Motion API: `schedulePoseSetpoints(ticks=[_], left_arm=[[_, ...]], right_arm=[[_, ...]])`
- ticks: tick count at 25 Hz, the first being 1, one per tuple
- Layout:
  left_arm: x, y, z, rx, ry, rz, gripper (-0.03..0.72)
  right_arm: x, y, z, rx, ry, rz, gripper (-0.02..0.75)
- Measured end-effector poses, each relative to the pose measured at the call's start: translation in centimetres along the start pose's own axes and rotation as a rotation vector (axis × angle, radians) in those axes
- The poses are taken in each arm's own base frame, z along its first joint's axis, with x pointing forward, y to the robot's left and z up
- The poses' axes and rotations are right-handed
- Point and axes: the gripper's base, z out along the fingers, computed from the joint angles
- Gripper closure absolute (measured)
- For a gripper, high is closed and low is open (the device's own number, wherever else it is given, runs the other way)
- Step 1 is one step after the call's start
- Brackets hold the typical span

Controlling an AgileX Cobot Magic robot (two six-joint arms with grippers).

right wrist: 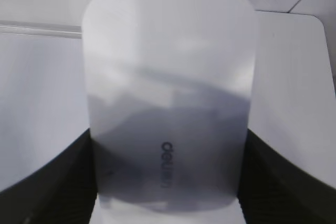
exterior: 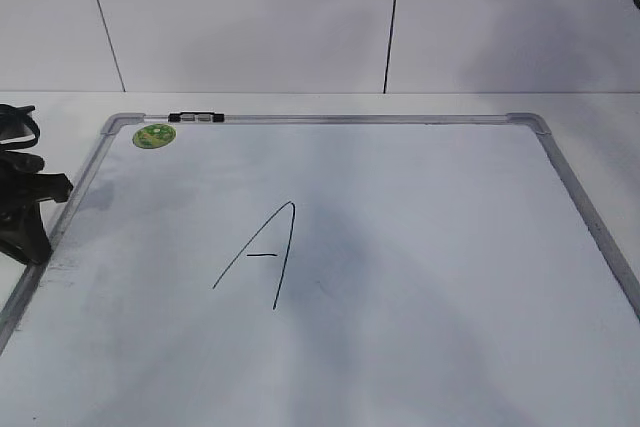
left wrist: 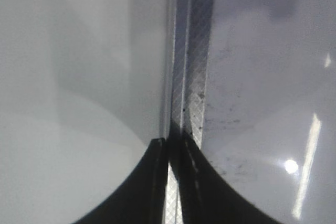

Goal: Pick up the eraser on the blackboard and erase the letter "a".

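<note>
Left claw [left wrist: 176, 145] together at the blackboard [exterior: 400, 197] frame's left edge.
Capital "A" [exterior: 262, 255] sits mid-board; right claw [right wrist: 168, 182] clamped on the eraser [right wrist: 170, 93], held above the board's far frame rail.

Blackboard [exterior: 420, 247] lies flat on the table [exterior: 600, 117], filling most of the exterior view; wall [exterior: 250, 17] behind it at 12 o'clock. Sticker [exterior: 154, 135] on the board at its 11 o'clock corner, clip [exterior: 196, 118] on the far frame rail just at the sticker's 1 o'clock. Capital "A" [exterior: 262, 255] on the board left of centre, at the sticker's 5 o'clock. Left gripper [exterior: 25, 209] at the board's 9 o'clock, beside the left frame rail [left wrist: 191, 77], fingers pressed together over that rail. Eraser [right wrist: 170, 95] sits between the right gripper [right wrist: 168, 182] fingers, above the board's far right corner region; frame rail [right wrist: 42, 29] at its 10 o'clock.
</note>
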Motion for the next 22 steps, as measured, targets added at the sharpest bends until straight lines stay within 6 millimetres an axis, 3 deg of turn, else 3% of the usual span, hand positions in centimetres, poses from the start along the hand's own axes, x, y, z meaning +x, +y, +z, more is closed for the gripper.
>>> schedulePoseSetpoints(ticks=[16,22], left_arm=[[-0.1,0.0,0.0,0.004,-0.007,-0.004,0.63],[-0.1,0.0,0.0,0.004,-0.009,-0.004,0.624]], right_arm=[[-0.3,-0.9,9.5,0.026,0.237,0.051,0.172],[0.9,-2.4,12.0,0.012,0.325,0.073,0.172]])
